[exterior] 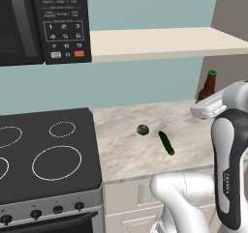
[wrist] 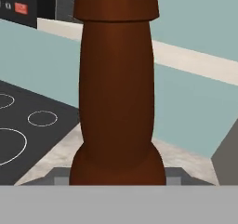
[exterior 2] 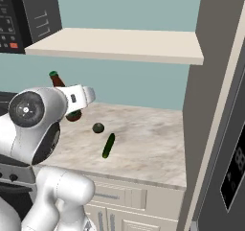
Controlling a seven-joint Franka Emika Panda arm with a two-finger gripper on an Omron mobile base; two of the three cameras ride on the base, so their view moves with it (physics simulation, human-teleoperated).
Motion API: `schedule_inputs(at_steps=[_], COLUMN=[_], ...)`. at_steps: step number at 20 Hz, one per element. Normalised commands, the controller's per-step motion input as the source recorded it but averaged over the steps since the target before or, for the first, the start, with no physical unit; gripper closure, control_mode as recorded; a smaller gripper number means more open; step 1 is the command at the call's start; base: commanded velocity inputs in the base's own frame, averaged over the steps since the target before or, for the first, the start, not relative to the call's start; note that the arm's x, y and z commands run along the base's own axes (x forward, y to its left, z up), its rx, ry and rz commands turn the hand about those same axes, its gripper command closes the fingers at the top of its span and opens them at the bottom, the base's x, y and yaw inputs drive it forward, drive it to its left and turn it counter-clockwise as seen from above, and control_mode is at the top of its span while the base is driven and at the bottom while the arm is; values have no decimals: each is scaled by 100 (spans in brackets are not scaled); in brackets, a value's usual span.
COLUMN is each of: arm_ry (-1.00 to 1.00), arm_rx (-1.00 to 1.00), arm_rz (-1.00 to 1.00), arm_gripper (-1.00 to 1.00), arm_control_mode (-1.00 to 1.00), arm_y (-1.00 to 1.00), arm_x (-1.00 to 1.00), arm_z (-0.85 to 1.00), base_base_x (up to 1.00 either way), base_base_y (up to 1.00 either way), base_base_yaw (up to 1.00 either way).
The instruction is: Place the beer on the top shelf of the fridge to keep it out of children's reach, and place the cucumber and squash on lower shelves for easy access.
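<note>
The brown beer (wrist: pixel 116 93) bottle stands right in front of the hand camera, its neck rising between my fingertips (wrist: pixel 61 177). My gripper (wrist: pixel 117 179) is shut on the beer low on its body. The green cap and neck of the beer (exterior: pixel 209 83) show above my white hand at the counter's back right. The beer (exterior 2: pixel 57 79) leans a little. The round olive squash (exterior: pixel 142 129) and the long dark green cucumber (exterior: pixel 166 143) lie side by side mid-counter, apart from my hand. The grey fridge (exterior 2: pixel 210 96) stands at the right; its shelves are hidden.
A black stove (exterior: pixel 43 154) with ring burners lies left of the marble counter (exterior: pixel 126 154). A microwave (exterior: pixel 43 19) hangs above it, and a cream wall shelf (exterior: pixel 160 42) runs over the counter. The fridge's grey door (exterior 2: pixel 234 158) with a dark panel fills the near right.
</note>
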Motion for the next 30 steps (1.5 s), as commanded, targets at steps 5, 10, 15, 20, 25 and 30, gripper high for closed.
schedule_inputs(at_steps=[5,10,15,20,25,30], arm_ry=[0,0,0,-1,-3,-2], arm_rx=[-11,-1,0,0,0,-1], arm_rz=[-15,-9,0,0,0,0], arm_gripper=[100,100,100,100,100,100], arm_control_mode=[-100,-100,-100,-100,-100,100], arm_y=[23,-4,-5,0,0,0], arm_x=[-3,0,0,0,-2,-6], arm_z=[0,0,0,0,0,-1], base_base_x=[0,0,0,0,0,-5], base_base_y=[0,0,0,0,0,0], base_base_yaw=[0,0,0,0,0,0])
